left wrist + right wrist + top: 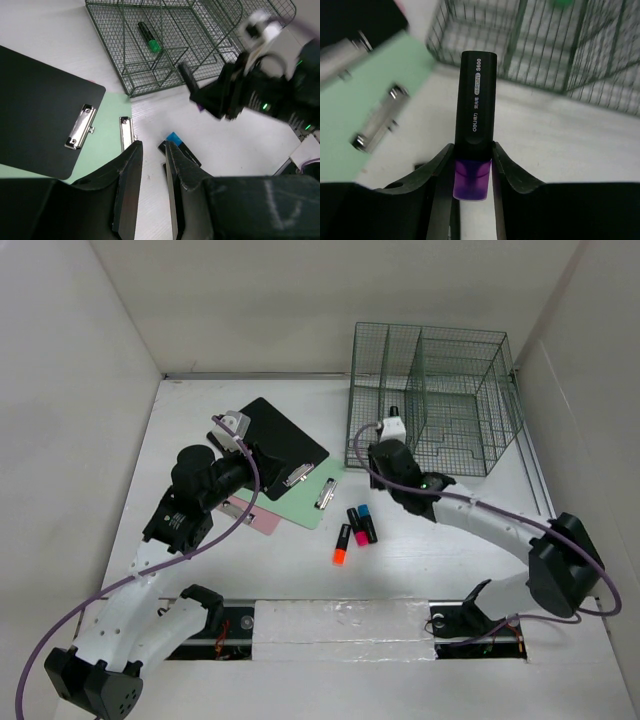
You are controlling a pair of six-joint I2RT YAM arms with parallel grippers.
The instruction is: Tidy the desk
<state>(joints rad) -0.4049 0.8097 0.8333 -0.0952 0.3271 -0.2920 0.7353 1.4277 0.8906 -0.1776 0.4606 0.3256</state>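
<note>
Matte-white desk tabletop (290,575) is seen spread beneath both arms, bounded by pale walls. At its far right corner a green wire-mesh organizer rack (430,400) stands upright, divided by mesh partitions. On the rack's floor a black highlighter with a green cap (149,37) is seen lying flat; which compartment holds it cannot be told.

Just in front of the rack's near edge, the right gripper (472,150) is clenched on a black highlighter with a purple cap (475,100), whose purple end is pinched between the fingers while the black barrel points toward the rack.

The left gripper (153,150) is held over the overlapping clipboards with its fingers narrowly parted and nothing between them. A black clipboard (280,440) is laid partly over a mint-green clipboard (312,505), and a pink clipboard (250,512) shows beneath the left arm.

Near the desk's middle, three black highlighters are grouped closely: one orange-capped (340,548), one pink-capped (357,530) and one blue-capped (365,520).
</note>
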